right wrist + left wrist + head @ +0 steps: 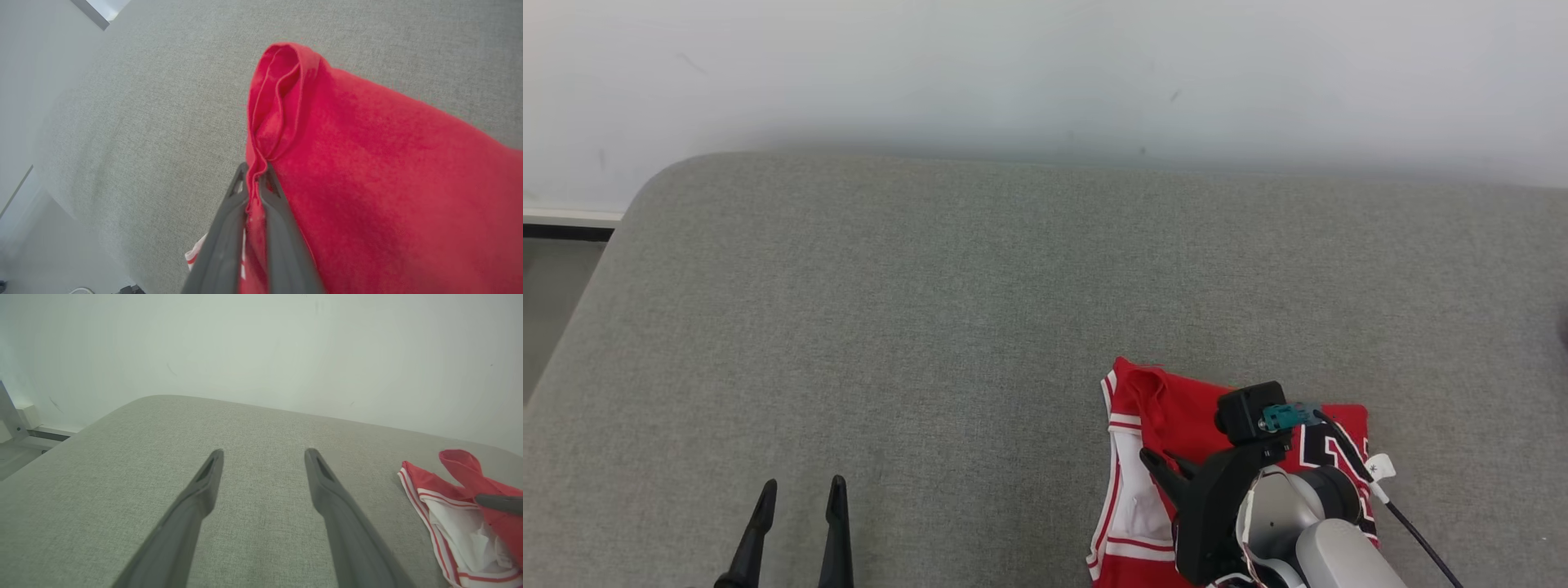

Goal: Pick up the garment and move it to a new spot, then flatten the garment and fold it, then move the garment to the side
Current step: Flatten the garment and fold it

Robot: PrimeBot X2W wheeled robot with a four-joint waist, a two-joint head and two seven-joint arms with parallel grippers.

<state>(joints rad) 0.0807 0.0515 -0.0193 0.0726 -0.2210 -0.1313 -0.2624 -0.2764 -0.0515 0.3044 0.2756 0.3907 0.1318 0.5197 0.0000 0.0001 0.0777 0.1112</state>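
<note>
While R gripper point(254, 170) pinches red garment point(367, 163) fold on grey cushion point(931, 310), L gripper point(802, 487) hangs spread, empty; head cam shows white lining point(1135, 490), black print point(1313, 447).

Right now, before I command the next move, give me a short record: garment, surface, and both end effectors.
garment: red jersey with white trim, partly folded, lying at the front right of the cushion
surface: grey fabric cushion, pale wall behind
left end effector: open, over bare cushion, apart from the garment
right end effector: shut on a raised fold of the garment's red fabric
fold status: partly folded
</note>
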